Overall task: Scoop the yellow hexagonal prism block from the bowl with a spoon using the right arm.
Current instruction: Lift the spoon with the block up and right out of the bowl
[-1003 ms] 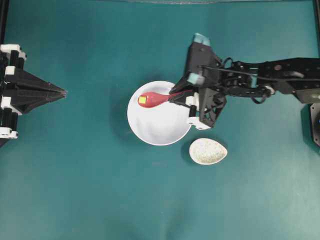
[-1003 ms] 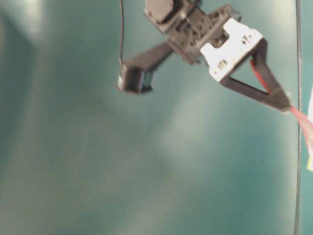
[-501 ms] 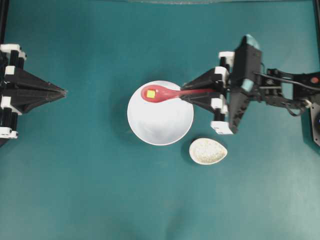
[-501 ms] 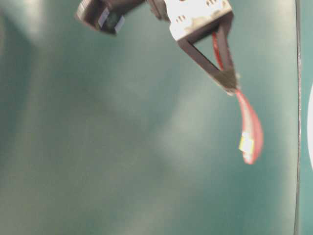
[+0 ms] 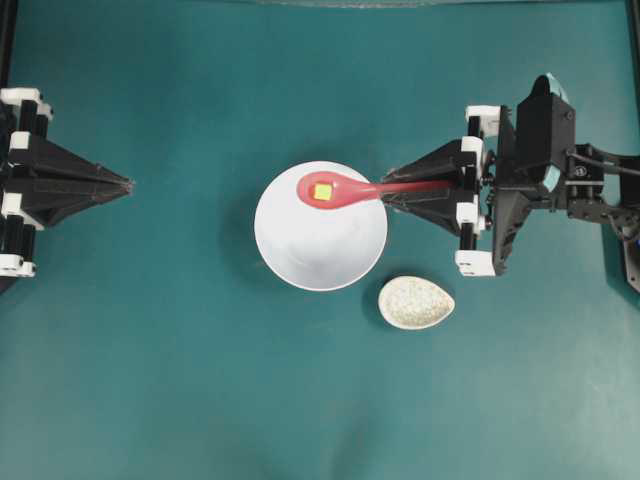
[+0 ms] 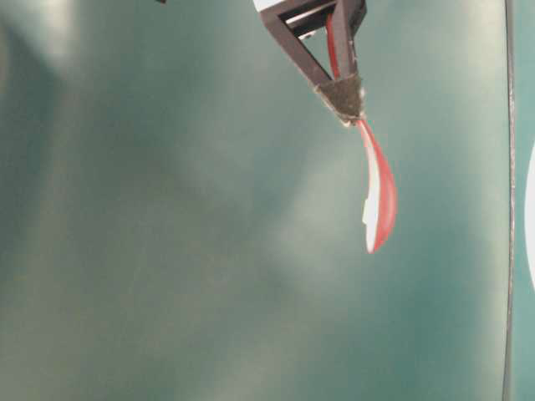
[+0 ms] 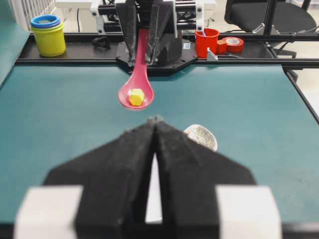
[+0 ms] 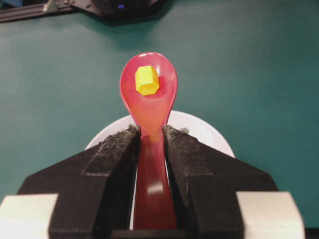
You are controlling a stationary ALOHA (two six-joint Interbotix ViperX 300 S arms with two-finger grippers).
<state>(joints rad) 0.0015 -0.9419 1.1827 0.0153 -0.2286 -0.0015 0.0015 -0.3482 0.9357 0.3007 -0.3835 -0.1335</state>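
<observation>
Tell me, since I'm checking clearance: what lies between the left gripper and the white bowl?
Only bare teal table separates the left gripper from the bowl, as the overhead view shows.

A teal, matte tabletop (image 5: pixel 180 380) fills the overhead view, evenly lit, with soft shadows and a faint crease running across its lower part. Seen from the left wrist camera, its far edge meets a black rail (image 7: pixel 60 62) and a dark shelf behind it. On that shelf, at the left, stands a stack of cups (image 7: pixel 48 35), yellow-green with a blue rim on top; toward the right stand a red cup (image 7: pixel 207 42) and, just beside it, a roll of red tape (image 7: pixel 232 44). Behind these the room is bright, with a pale floor. A black office chair (image 7: pixel 259 14) stands at the upper right, and a white slatted piece (image 7: pixel 31 7) shows at the upper left.
</observation>
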